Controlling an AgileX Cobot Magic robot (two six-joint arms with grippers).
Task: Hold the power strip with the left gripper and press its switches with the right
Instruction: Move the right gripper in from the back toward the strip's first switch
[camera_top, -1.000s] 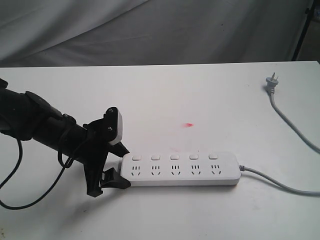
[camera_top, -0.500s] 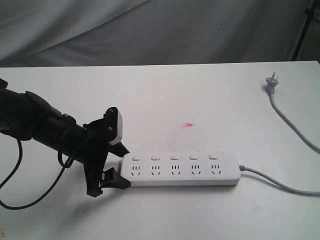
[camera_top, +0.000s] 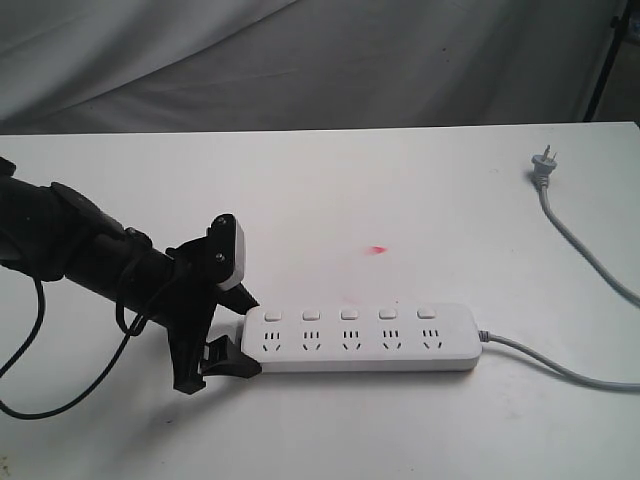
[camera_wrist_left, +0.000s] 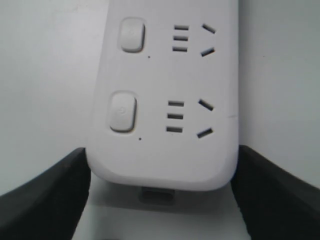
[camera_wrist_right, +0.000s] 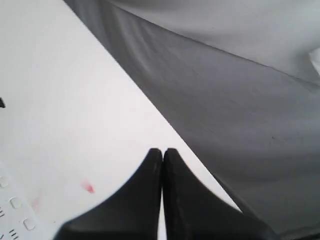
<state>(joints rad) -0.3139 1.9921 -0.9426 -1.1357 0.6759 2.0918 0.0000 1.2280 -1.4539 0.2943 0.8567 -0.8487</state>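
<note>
In the outside view the power strip (camera_top: 362, 339) lies flat on the white table (camera_top: 400, 190), near its front edge, with its long side running across the picture. Its five switches (camera_top: 348, 314) sit in a row along the far side, one above each set of socket holes. The left claw (camera_top: 243, 335) straddles the left end of the strip, one black finger at the far edge and one at the near edge. A grey cord (camera_top: 560, 366) leaves the right end and passes out of the picture at the right edge. A grey plug (camera_top: 543, 166), with cord of its own, lies well apart near the far right corner. A small red mark (camera_top: 377, 249) shows on the table beyond the strip, and grey cloth (camera_top: 300, 60) hangs behind (the right claw is not in this view). In the left wrist view the left claw (camera_wrist_left: 163, 152) grips the rounded end of the power strip (camera_wrist_left: 165, 150), with a black finger touching each long side, and two switches (camera_wrist_left: 122, 111) show beside their socket holes. In the right wrist view the right claw (camera_wrist_right: 162, 152) is closed on nothing, its two fingers pressed together, and it hangs above the table (camera_wrist_right: 60, 100) near the red mark (camera_wrist_right: 88, 188). A few switches (camera_wrist_right: 15, 202) peep in at one corner, well apart from the fingertips.
</note>
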